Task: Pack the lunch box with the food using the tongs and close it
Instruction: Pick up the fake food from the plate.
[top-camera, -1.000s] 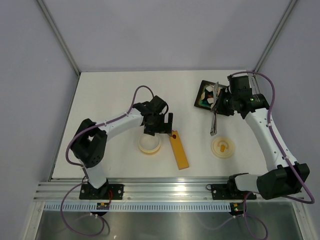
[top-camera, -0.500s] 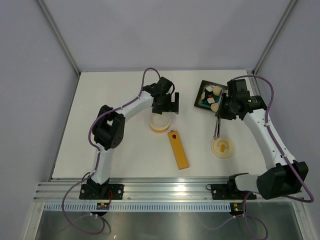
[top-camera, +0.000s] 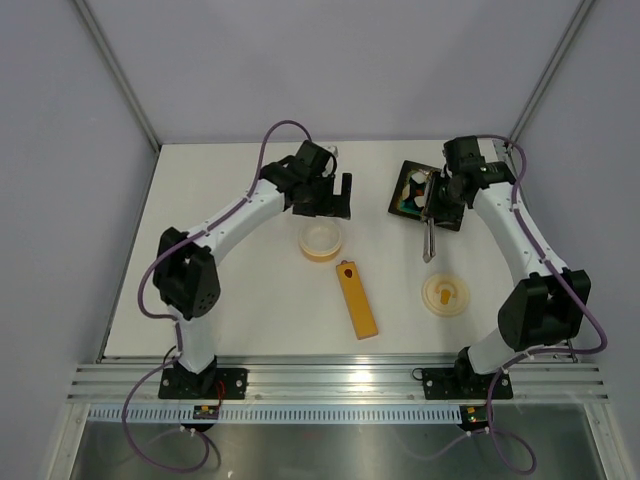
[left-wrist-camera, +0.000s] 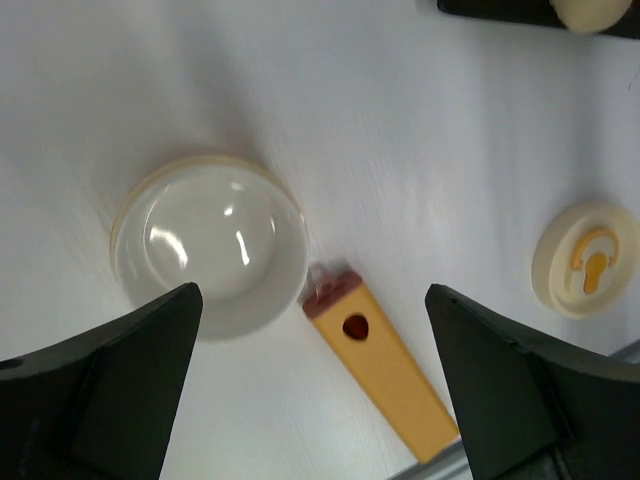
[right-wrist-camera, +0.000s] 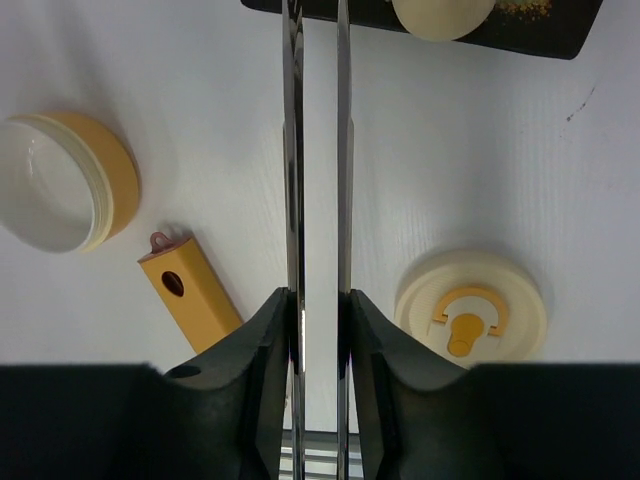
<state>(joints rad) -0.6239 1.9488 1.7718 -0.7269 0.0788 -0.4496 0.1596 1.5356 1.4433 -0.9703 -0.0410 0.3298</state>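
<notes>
The white table (top-camera: 240, 300) has a matte, faintly grained top and is enclosed by plain pale grey-lilac walls (top-camera: 300, 70). Slanted metal posts (top-camera: 115, 70) rise at its far corners, and a ribbed aluminium rail (top-camera: 340, 375) with a dull steel trough (top-camera: 330, 440) below it runs along the near edge. The bowl (top-camera: 321, 240) stands open near the middle of the table. Its glossy inside catches the light, and it lies just on the near side of the left gripper (top-camera: 333, 200), whose fingers are spread wide with nothing between them. An orange bar (top-camera: 357, 300) with a red dot lies slantwise just beside the bowl. The round lid (top-camera: 446, 295) with its orange mark rests flat well to the right, apart from the bowl. At the far right is a black tray (top-camera: 410, 207) holding the food (top-camera: 420, 182); one cream oval of it is plain in the right wrist view, and the other pieces are too small to tell apart. The right gripper (top-camera: 440, 208) is clamped on the tongs (top-camera: 428, 238). In the wrist view its fingers press both thin silver arms from either side, leaving a narrow gap between them, and the arms run on toward the tray's edge.
</notes>
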